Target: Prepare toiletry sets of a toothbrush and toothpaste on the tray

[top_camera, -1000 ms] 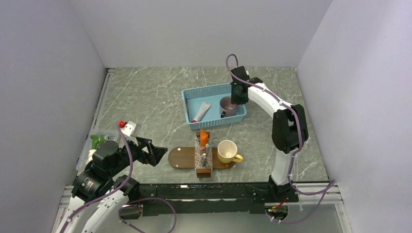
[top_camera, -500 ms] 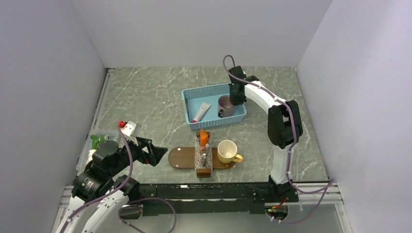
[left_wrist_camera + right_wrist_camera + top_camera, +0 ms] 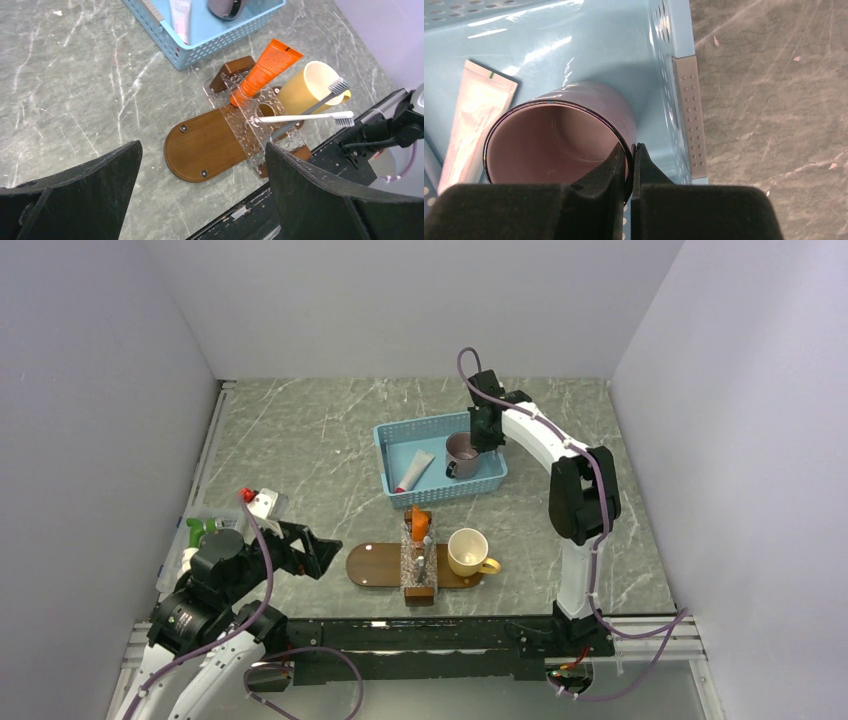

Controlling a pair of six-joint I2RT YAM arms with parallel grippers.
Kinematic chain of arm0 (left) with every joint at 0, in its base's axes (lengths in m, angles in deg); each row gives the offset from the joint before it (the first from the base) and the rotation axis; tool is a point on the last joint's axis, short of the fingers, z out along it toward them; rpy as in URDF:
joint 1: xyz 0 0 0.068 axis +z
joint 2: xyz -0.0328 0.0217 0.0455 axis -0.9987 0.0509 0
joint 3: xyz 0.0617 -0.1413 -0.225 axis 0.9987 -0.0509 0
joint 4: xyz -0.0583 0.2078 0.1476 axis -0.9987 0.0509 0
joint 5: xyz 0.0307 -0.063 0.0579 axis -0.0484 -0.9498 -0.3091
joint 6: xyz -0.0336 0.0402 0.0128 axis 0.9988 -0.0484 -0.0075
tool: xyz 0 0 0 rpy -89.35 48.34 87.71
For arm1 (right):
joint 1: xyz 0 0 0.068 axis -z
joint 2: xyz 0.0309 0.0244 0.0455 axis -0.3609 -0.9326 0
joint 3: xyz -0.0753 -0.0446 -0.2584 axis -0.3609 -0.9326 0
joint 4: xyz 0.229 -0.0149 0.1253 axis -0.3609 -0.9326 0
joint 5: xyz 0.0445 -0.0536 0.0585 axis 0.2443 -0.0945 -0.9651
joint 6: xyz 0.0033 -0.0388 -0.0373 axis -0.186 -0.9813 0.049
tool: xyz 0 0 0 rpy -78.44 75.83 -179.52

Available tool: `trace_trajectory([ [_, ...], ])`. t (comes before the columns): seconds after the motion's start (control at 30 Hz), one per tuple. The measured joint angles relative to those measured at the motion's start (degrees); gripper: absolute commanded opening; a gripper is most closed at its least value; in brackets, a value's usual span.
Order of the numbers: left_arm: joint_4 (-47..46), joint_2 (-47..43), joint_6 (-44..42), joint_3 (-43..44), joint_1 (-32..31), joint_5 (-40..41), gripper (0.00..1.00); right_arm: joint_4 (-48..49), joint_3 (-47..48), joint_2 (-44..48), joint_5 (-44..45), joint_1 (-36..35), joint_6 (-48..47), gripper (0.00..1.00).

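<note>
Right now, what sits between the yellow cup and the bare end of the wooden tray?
A clear holder lies across the tray beside the yellow cup, carrying the toothpaste and two toothbrushes. The left wrist view shows it.

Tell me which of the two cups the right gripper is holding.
The mauve cup inside the blue basket: the right gripper is shut on its rim. The yellow cup stands untouched on the tray.

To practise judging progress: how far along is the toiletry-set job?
Done: one set on the tray, with orange toothpaste and toothbrushes in a holder beside a yellow cup. In hand: the right gripper pinches the mauve mug by its rim in the basket. Remaining: that mug and the white tube.
</note>
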Motion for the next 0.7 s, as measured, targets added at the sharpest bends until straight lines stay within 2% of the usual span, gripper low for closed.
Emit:
trace_trajectory([
  [0.13, 0.1, 1.3, 0.0, 0.3, 0.0, 2.7, 0.99, -0.1, 1.5, 0.2, 0.2, 0.0, 0.0, 0.00],
  [0.3, 0.3, 7.6, 0.0, 4.0, 0.0, 4.8, 0.99, -0.6, 1.7, 2.1, 0.8, -0.3, -0.3, 0.00],
  [0.7, 2.2, 27.9, -0.3, 26.8, 0.1, 7.1, 0.99, -3.0, 4.3, 14.3, 5.5, -4.6, -2.4, 0.00],
])
